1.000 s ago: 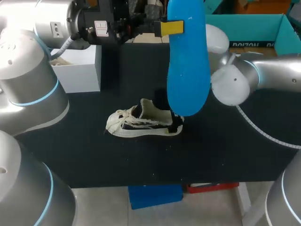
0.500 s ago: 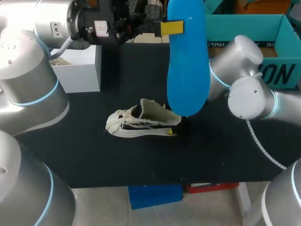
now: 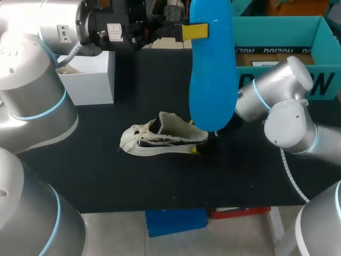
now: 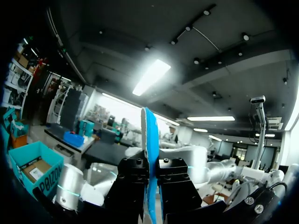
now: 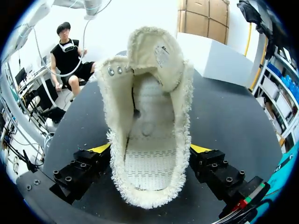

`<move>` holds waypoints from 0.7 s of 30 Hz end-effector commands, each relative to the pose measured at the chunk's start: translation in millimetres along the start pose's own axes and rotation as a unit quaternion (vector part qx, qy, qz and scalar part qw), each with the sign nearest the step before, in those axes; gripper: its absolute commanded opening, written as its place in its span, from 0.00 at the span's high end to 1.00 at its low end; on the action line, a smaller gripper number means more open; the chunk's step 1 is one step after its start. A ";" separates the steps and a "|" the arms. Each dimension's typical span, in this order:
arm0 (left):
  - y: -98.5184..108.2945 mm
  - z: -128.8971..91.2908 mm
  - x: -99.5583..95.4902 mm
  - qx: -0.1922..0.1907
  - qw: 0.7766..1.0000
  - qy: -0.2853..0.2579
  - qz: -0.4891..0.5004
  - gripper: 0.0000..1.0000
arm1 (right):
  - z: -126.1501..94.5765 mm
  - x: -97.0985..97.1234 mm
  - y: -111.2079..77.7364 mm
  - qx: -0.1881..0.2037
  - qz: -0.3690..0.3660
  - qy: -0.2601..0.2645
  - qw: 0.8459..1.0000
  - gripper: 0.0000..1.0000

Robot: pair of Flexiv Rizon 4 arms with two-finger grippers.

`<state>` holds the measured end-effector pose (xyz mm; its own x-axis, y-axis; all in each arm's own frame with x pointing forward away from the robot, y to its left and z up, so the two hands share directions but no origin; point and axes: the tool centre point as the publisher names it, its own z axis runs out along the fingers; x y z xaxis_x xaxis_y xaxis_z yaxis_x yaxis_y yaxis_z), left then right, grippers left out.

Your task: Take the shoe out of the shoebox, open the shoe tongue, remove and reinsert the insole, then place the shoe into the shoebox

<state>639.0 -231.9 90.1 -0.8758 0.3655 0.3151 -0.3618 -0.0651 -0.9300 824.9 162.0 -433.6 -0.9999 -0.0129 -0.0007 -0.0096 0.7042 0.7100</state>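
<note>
1. Teal on every wall: saw the shoebox (image 3: 277,37) standing open at the far right of the table (image 3: 106,176), with brown card showing inside.
2. Found the shoe (image 3: 162,140) outside it, on its sole mid-table, tongue standing up and mouth wide.
3. Saw the right gripper (image 5: 150,149) at the heel, fingers pressed to it from both sides.
4. Saw the blue insole (image 3: 213,69) hanging upright above the shoe's heel, pinched near its upper end in the left gripper (image 4: 152,175).
5. Noted a white box (image 3: 88,80) at the far left; could not make out its contents.
</note>
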 end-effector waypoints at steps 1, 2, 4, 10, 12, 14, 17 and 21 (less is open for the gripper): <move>1.0 1.4 0.1 0.000 1.000 -0.002 0.000 1.00 | 1.2 4.0 -4.5 -0.018 0.004 -0.004 1.000 0.00; 1.0 1.4 0.1 0.000 1.000 -0.002 0.000 1.00 | 1.8 4.2 -5.4 -0.024 0.007 -0.002 1.000 0.00; 1.0 1.4 0.1 0.000 1.000 -0.002 0.000 1.00 | 3.2 4.1 -6.7 -0.028 0.008 -0.003 1.000 0.00; 1.0 1.4 0.1 0.000 1.000 -0.002 0.000 1.00 | 7.2 3.1 -9.8 -0.046 0.012 -0.002 0.999 0.00; 1.0 1.4 0.1 0.000 1.000 -0.002 0.000 1.00 | 8.3 2.8 -11.3 -0.056 0.016 -0.005 0.998 0.00; 1.0 1.4 0.1 0.000 1.000 -0.002 0.000 1.00 | 9.7 2.9 -13.1 -0.066 0.021 -0.010 0.998 0.00; 1.0 1.4 0.1 0.000 1.000 -0.002 0.000 1.00 | 11.5 3.9 -15.9 -0.070 0.024 -0.010 0.997 0.00; 1.0 1.4 0.1 0.000 1.000 -0.002 0.000 1.00 | 13.6 4.9 -17.9 -0.073 0.027 -0.009 0.997 0.00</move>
<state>639.0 -232.0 90.1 -0.8758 0.3656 0.3151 -0.3618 -0.0651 -0.9300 821.8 158.4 -450.6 -0.9990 0.0338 0.0299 0.0441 0.5954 0.8022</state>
